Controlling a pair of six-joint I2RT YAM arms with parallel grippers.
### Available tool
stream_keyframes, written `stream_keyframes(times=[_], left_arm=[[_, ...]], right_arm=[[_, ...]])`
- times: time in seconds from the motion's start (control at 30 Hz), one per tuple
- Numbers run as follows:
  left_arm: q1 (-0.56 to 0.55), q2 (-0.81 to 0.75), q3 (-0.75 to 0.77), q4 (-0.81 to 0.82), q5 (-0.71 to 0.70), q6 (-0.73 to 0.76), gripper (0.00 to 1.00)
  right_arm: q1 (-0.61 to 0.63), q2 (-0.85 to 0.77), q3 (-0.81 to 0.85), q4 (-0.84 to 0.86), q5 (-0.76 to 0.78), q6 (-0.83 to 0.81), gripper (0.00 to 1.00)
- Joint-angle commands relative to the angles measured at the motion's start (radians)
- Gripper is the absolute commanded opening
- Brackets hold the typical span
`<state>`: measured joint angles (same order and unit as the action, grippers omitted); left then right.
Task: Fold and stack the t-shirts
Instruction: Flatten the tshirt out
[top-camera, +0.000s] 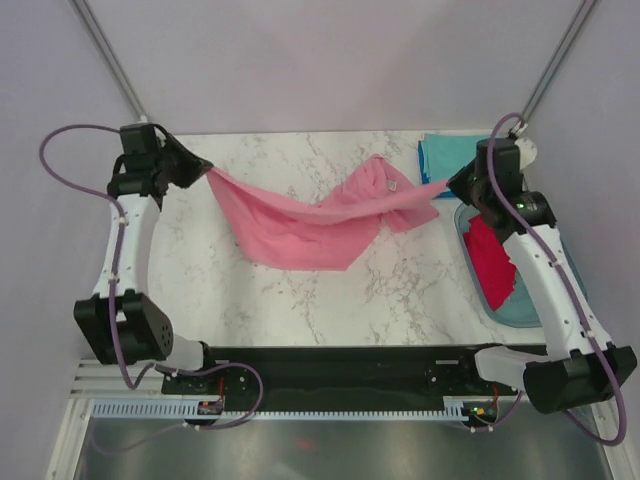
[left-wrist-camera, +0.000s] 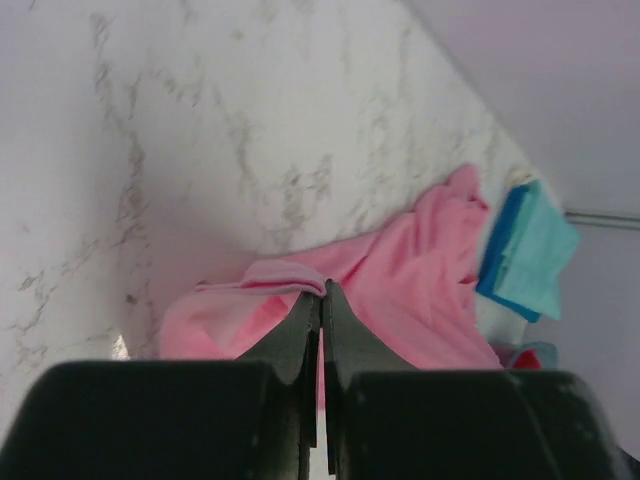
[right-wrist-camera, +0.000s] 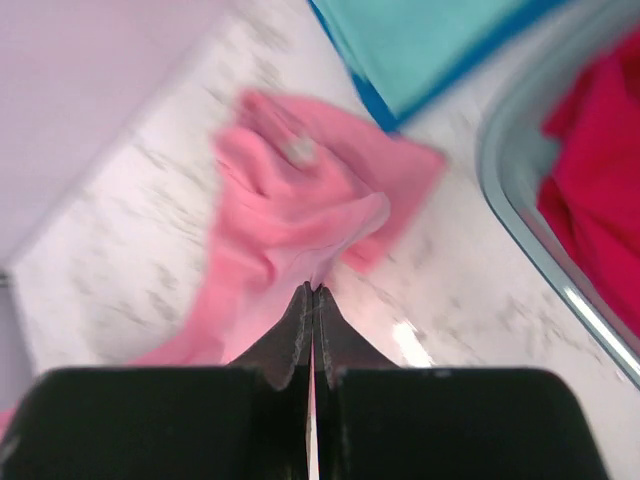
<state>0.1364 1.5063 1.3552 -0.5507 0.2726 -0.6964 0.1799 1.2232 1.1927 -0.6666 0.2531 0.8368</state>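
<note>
White marble desk (top-camera: 300, 300), lilac walls. Top view: pink t-shirt (top-camera: 305, 228) is hanging stretched btwn both arms over the desk's middle, sagging, twisted. Red t-shirt (top-camera: 492, 262) is lying in tub (top-camera: 510, 318) at right edge; teal/blue t-shirts (top-camera: 445, 152) at far-right corner. Left wrist: left gripper (left-wrist-camera: 321, 292) is pinching tight on a pink edge. Right wrist: right gripper (right-wrist-camera: 312, 290) is clamping pink cloth too. Looks light, limp; corners/hems seem best holds.

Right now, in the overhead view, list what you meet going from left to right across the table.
left gripper → pink t-shirt → right gripper → red t-shirt, lying in the plastic tub
</note>
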Motion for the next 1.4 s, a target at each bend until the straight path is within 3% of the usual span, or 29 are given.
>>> stream_keyframes(times=[0.0,0.13,0.37,0.5,0.63,0.77,0.87,1.0,1.1,1.23,1.3,1.37], left_arm=[[0.003,-0.185,0.16,-0.025,0.04,-0.077,0.02],[0.003,-0.323,0.197,-0.054,0.056,-0.133,0.02],[0.003,-0.575,0.217,-0.146,0.028,-0.163,0.02],[0.005,-0.632,0.318,-0.222,0.008,-0.155,0.02],[0.003,-0.591,0.439,-0.314,-0.007,-0.12,0.02],[0.005,-0.528,0.482,-0.328,-0.024,-0.098,0.02],[0.005,-0.456,0.478,-0.322,-0.033,-0.071,0.02],[0.005,-0.347,0.366,-0.246,-0.052,-0.029,0.02],[0.005,-0.214,0.358,-0.16,-0.053,-0.031,0.02],[0.014,0.044,0.62,-0.126,-0.016,-0.014,0.02],[0.04,0.178,0.853,-0.127,0.051,-0.073,0.02],[0.083,0.274,1.061,-0.127,0.1,-0.135,0.02]], right_arm=[[0.0,-0.068,0.256,-0.148,0.069,-0.082,0.0],[-0.002,-0.114,0.512,-0.215,0.061,-0.11,0.0],[0.0,-0.358,0.59,-0.257,-0.034,-0.087,0.0],[0.0,-0.416,0.648,-0.283,-0.066,-0.067,0.0],[0.0,-0.389,0.789,-0.295,-0.103,-0.051,0.0],[0.0,-0.283,0.82,-0.294,-0.141,-0.077,0.0],[0.0,-0.216,0.714,-0.213,-0.166,-0.126,0.0],[-0.002,-0.088,0.569,0.025,-0.252,-0.162,0.0],[0.0,0.099,0.606,0.114,-0.296,-0.177,0.0],[-0.005,0.472,1.0,0.093,-0.23,-0.231,0.0],[-0.01,0.596,1.307,0.04,-0.216,-0.258,0.0],[-0.035,0.7,1.45,0.048,-0.241,-0.22,0.0]])
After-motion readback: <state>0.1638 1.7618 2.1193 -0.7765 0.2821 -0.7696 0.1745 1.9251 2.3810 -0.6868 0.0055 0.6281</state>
